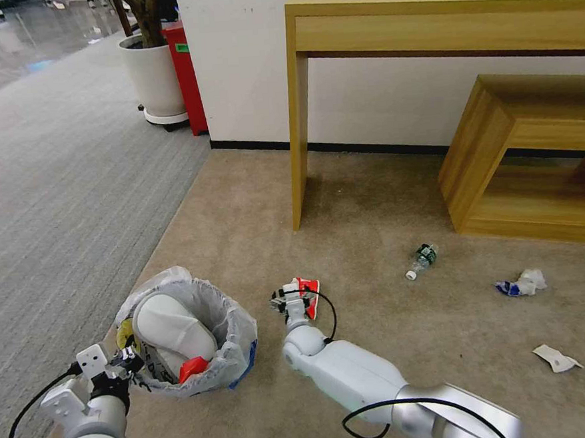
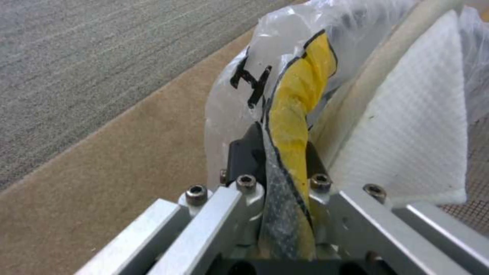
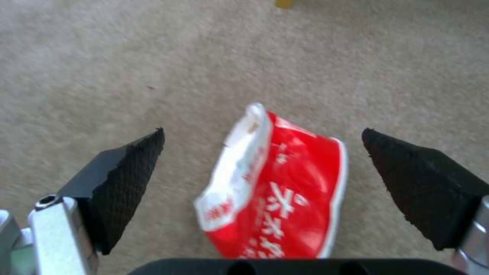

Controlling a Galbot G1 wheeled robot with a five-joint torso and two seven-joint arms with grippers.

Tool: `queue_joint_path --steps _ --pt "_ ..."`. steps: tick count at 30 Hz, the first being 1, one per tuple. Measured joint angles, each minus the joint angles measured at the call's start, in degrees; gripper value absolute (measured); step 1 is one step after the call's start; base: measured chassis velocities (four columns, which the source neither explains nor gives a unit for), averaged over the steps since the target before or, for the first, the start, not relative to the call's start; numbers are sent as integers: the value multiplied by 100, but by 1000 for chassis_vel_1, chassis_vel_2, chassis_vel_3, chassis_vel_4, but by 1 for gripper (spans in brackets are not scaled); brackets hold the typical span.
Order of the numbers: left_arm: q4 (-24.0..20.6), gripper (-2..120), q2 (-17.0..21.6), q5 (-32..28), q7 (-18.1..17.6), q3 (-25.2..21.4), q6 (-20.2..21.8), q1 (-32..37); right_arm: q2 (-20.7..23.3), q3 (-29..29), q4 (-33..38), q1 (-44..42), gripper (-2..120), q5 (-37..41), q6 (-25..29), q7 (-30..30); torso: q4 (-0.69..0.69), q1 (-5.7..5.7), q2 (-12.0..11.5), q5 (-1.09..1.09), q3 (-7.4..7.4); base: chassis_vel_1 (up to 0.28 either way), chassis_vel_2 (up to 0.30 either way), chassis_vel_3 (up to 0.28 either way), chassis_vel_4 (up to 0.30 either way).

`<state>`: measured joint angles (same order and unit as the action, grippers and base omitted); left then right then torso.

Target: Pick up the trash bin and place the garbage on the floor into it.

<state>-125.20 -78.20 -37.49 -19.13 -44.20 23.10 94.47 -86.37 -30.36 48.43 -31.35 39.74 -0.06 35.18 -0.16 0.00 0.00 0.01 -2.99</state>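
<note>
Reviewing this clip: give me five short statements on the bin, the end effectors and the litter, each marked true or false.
1. The left end effector is shut on the trash bin rim. True.
2. The right end effector is clamped on the red wrapper. False: its fingers are open, the wrapper lying between them on the floor.
3. A white slipper is inside the bin. True.
4. The plastic bottle is in the bin. False: it lies on the carpet near the wooden bench.
5. The bin is empty. False: it holds a slipper and wrappers.
</note>
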Motion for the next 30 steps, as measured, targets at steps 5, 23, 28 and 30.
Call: queue_joint_path --steps 5,23,28,30 --pt "4 2 -15 9 3 30 0 -12 -19 -23 -182 -11 99 -2 -7 -34 -1 0 0 0 0 0 0 0 0" --pt "-154 2 5 -2 25 -39 -71 138 -586 16 -1620 223 62 -325 323 -597 0 0 0 0 0 0 0 0 0" --pt "-154 2 -9 0 25 -34 -79 132 -584 71 -1655 209 46 -364 332 -634 0 0 0 -1 0 0 0 0 0" --pt "-155 2 -17 0 25 -26 -79 126 -584 71 -1648 198 41 -363 332 -637 0 0 0 0 0 0 0 0 0"
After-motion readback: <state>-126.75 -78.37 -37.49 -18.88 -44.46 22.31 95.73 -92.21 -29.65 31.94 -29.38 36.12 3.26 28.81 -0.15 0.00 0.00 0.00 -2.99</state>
